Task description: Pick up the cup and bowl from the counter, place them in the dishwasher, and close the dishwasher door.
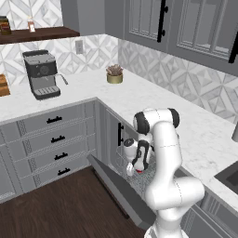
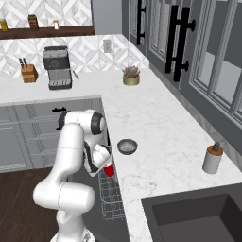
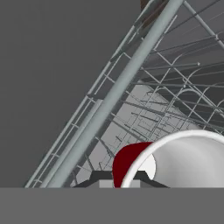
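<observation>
The white arm bends down, its gripper (image 2: 108,166) squeezing the small red plastic cup (image 2: 109,170) over the grey wire dishwasher rack (image 2: 111,201). The right base view shows the small grey round bowl (image 2: 127,146) near the white marble worktop's (image 2: 156,127) front edge.

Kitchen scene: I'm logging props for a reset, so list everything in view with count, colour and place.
cup: one, red, held over the dishwasher rack.
bowl: one, grey, on the counter near its edge.
dishwasher door: one, grey, dropped open.
rack: one, grey wire, in the dishwasher.
plant pot: one, yellow, back of counter.
soap dispenser: one, steel, beside the sink.
coffee machine: one, dark, corner counter.
knife block: one, brown, left counter.
tool: one, shut on the cup.
</observation>
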